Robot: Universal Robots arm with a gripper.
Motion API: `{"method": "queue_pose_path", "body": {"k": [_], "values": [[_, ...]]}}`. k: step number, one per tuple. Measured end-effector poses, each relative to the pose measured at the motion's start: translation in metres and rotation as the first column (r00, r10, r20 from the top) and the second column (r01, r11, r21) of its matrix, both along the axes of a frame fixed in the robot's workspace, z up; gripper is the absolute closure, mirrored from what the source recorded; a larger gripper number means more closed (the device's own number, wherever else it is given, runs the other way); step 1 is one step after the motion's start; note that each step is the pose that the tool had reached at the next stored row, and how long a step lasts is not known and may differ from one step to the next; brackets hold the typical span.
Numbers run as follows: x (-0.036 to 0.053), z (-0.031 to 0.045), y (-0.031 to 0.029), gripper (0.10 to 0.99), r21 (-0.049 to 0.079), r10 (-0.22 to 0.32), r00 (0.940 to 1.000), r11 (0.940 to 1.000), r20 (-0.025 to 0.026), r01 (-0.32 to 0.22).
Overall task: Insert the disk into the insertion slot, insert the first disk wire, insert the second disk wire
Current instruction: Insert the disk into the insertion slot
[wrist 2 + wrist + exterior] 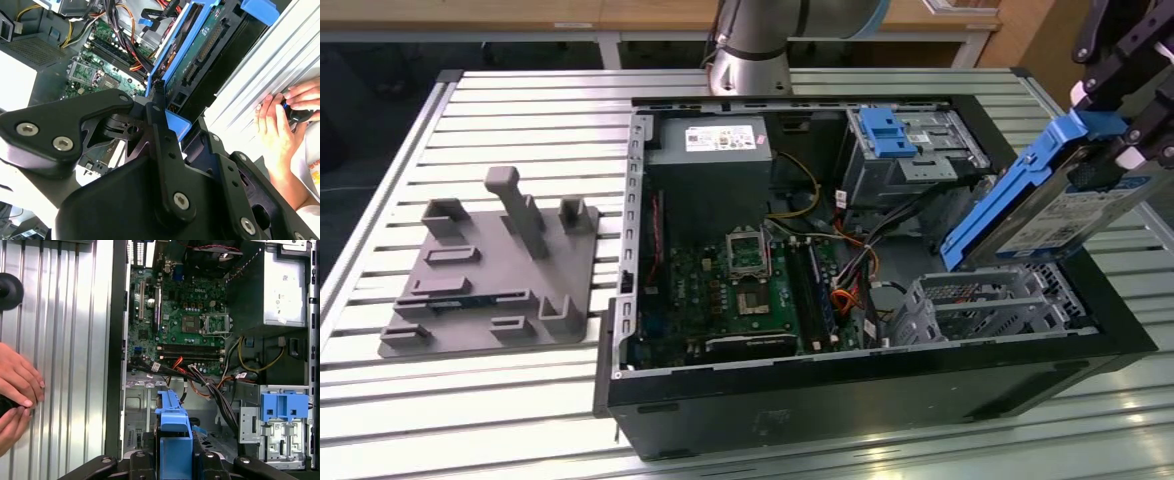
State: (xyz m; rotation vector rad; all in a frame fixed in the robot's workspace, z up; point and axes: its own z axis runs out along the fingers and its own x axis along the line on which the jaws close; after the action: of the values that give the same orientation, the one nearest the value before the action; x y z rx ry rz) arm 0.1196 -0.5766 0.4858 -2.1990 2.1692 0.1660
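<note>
1. The disk [1041, 215] hangs in the air at the exterior view's right, steeply tilted. Its lower end is above the insertion slot [987, 305] and apart from it, so it has not yet been inserted.
2. The tool [1118, 125] is closed on the disk's upper end, with its fingers [161, 107] pressing on the blue carrier. It holds nothing else.
3. The slot sits in the near right corner of the open computer case [854, 400] in the exterior view. The taller grey bay [907, 140] with the blue latch stands farther back.
4. A bundle of wires [854, 270] runs between the motherboard [747, 290] and the slot, and some strands lie just beside the cage.
5. Risk: judged from the tilt, a leading corner could catch on the cage's rim and jam or twist the disk in the grip.
6. Risk: the hold is on plastic at one end only, so a bump might flex the carrier or let it slip.
7. Risk: loose wires near the cage mouth could get trapped under the disk.
8. A person's hands [280, 125] rest at the edge of the slatted bench [520, 110], near the case, and a wide swing could reach them.
</note>
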Motion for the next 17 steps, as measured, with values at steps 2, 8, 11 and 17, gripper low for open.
{"method": "queue_pose_path", "body": {"k": [2,8,11,17], "values": [[0.0,-0.0004,-0.0001,0.722,0.0,-0.003,1.0,1.0,0.0,0.003],[0.0,-0.0032,-0.0004,0.722,0.0,-0.016,0.9999,0.9999,0.0,0.016],[-0.0001,-0.0046,-0.0005,0.722,0.0,-0.019,0.9998,0.9998,0.0,0.019],[-0.0003,-0.0074,-0.0005,0.722,-0.001,-0.019,0.9998,0.9998,0.0,0.019]]}}
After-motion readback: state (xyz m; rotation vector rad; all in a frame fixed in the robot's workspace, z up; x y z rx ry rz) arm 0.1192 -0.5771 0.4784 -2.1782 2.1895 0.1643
